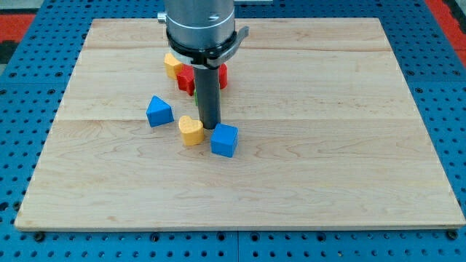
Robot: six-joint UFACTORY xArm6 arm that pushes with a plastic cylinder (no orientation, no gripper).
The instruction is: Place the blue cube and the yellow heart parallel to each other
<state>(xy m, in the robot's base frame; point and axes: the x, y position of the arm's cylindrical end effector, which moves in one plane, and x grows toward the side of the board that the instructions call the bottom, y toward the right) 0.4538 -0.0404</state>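
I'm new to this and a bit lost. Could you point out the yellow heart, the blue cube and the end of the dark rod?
yellow heart (191, 131), camera view, its top face
blue cube (224, 140), camera view, its front face
my tip (211, 127), camera view, the rod's very end

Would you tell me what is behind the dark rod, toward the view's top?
Behind my tip and the rod, a yellow block, red blocks and a green sliver show. Their shapes, and anything else there, are covered by the rod.

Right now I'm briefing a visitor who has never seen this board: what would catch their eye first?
My tip stands near the board's middle, wedged between the yellow heart at its left and the blue cube at its lower right. Another blue block sits alone further left, while yellow, red and green blocks cluster behind the rod toward the view's top.
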